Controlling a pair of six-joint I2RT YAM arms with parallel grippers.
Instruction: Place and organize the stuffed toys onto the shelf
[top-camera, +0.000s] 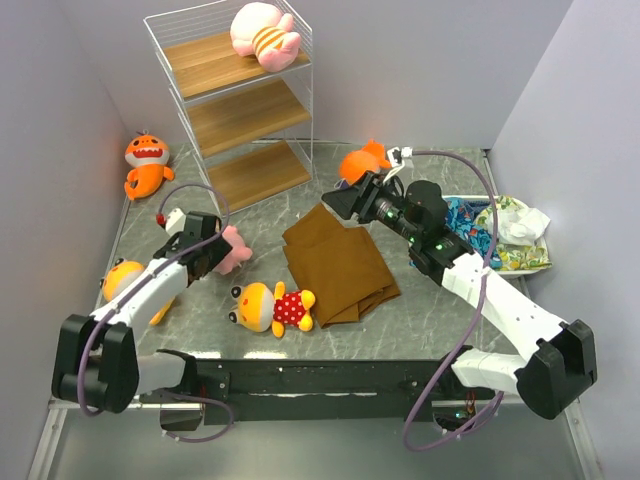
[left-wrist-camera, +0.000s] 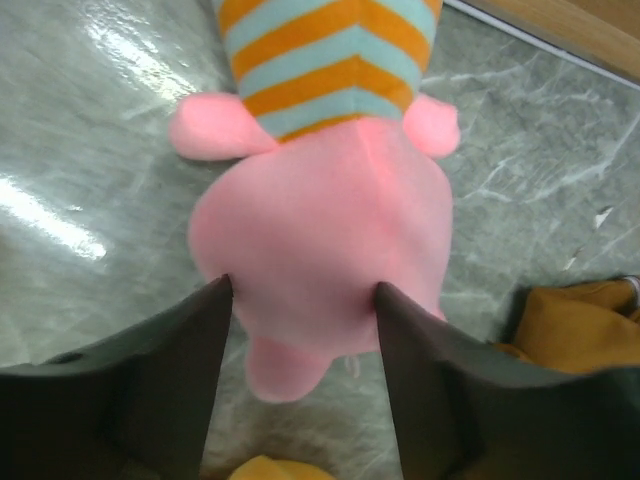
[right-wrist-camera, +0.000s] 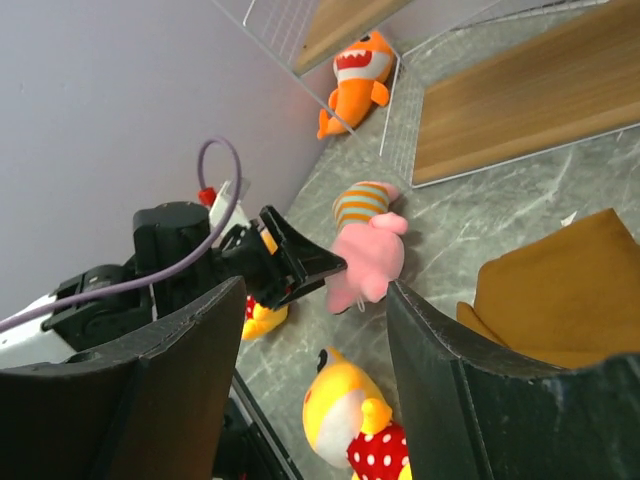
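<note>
left gripper (left-wrist-camera: 300, 290): straddling the head of the pink toy (left-wrist-camera: 320, 240) with jaws spread wide, one finger (left-wrist-camera: 170, 380) at each side; appearing to touch the plush, though whether squeezing it is hard to tell
pink toy: lying on the table (top-camera: 400, 325) in front of the shelf (top-camera: 235, 118), striped body pointing away from the left wrist camera; just left of the cloth (top-camera: 340, 262)
right gripper (right-wrist-camera: 315, 290): hanging over the far corner of the cloth with jaws wide apart; holding nothing
shelf: standing upright at the far side of the table; carrying the top pink toy (top-camera: 263, 35) on its highest board; showing bare wood on the two lower boards
left shark (top-camera: 147, 162): lying on the table left of the shelf, near the wall
right shark (top-camera: 362, 163): lying right of the shelf's foot, just behind the right gripper and partly hidden by it
near yellow toy (top-camera: 272, 306): lying near the table's front edge, just beside the cloth
left yellow toy (top-camera: 122, 278): lying partly under the left arm
fabric pile (top-camera: 510, 235): sitting at the right edge, beside the right arm
</note>
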